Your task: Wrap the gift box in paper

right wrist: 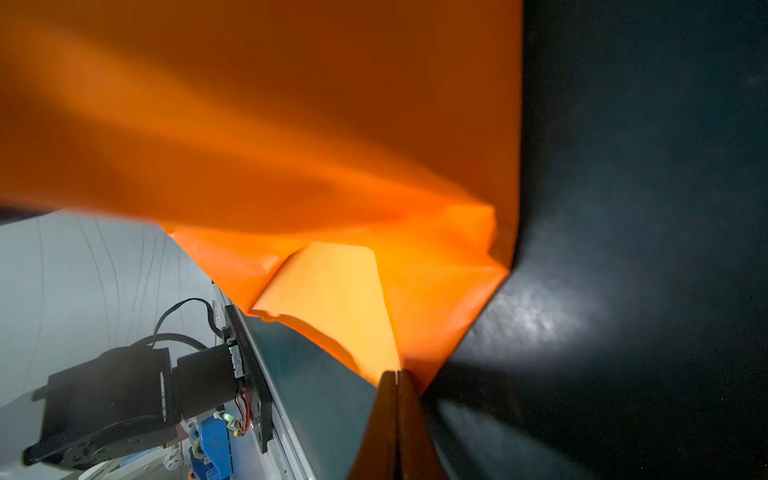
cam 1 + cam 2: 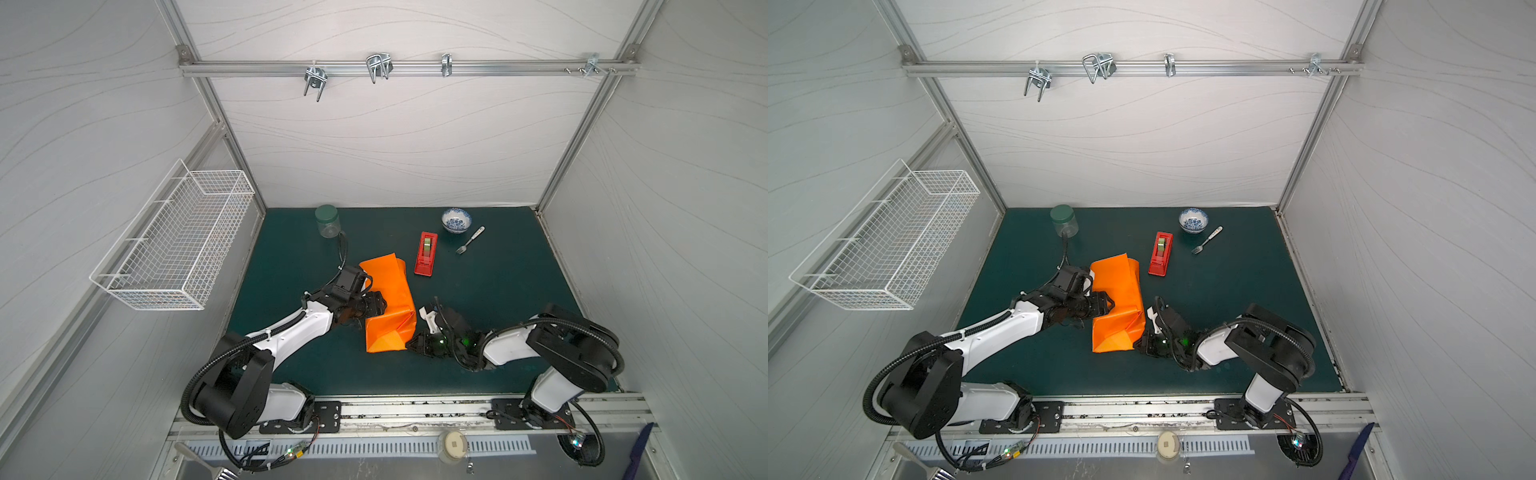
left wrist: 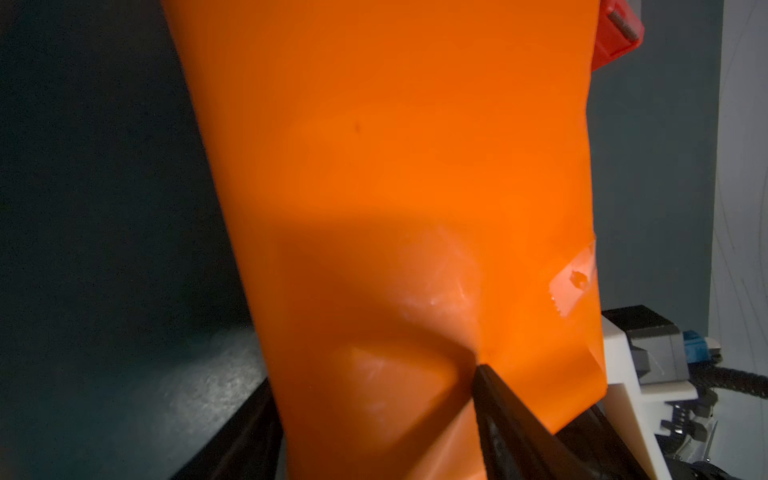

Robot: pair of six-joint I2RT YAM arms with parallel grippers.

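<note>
The left tool (image 2: 381,304) stands wide at 9 o'clock of the paper (image 2: 392,286), one fingertip (image 3: 490,382) denting it. The paper is folded into a long orange parcel in the middle of the table (image 2: 498,299) — the gift box cannot be seen under it. At its 5 o'clock corner the right tool (image 2: 412,343) is pinched tight on the paper's edge. A red tape dispenser (image 2: 426,254) lies near, at 1 o'clock.

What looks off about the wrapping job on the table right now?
The paper sits loose and lopsided: its far end looks unfolded, with a flap sticking up. The left gripper dents it with one finger, and a tape scrap at its edge looks wrinkled. Nothing is spilled.
</note>
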